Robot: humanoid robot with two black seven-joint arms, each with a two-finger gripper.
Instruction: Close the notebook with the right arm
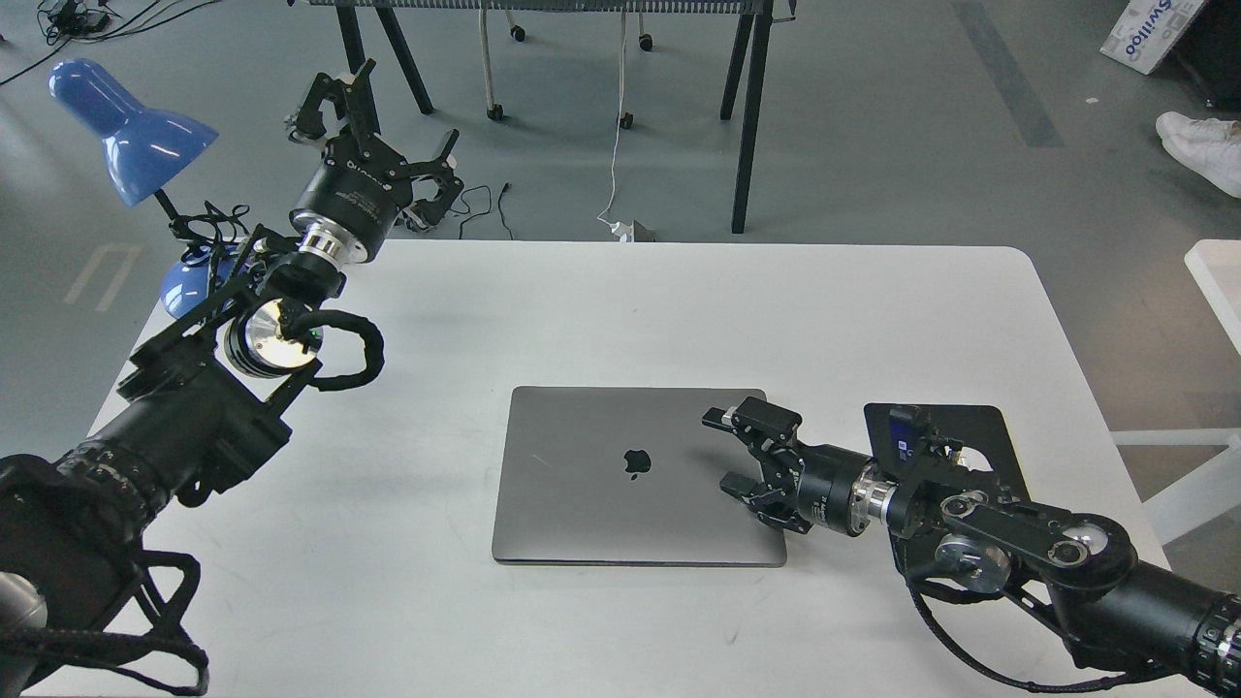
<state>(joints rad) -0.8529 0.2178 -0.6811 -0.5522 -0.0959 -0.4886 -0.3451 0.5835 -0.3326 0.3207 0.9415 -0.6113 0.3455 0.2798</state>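
The laptop [635,475] lies shut and flat on the white desk [465,601], its grey lid facing up with the dark apple logo in the middle. It sits roughly midway between the left and right edges of the desk, somewhat nearer the front edge than the back edge, with its sides square to the desk's edges.

The right arm [1018,543] reaches in from the front right corner of the desk and stretches left toward the laptop. Its tool [725,451] is over the right part of the lid, the two fingers spread well apart, one toward the back edge and one toward the front edge, with nothing between them. Whether the fingers touch the lid or hang just above it cannot be told. A silver ring shows at the wrist, and a small blue module sits on the arm just behind it.

Beneath the right arm, a black mouse pad [989,427] lies flat near the right edge of the desk, just beside the laptop and partly covered by the arm.

The left arm [194,407] comes in over the front left corner and rises along the left edge of the desk. Its tool [388,145] is held high beyond the back left corner, above the floor, with the fingers spread wide and holding nothing.

A blue desk lamp [131,126] stands at the back left corner, partly hidden behind the left arm, its shade tilted down.
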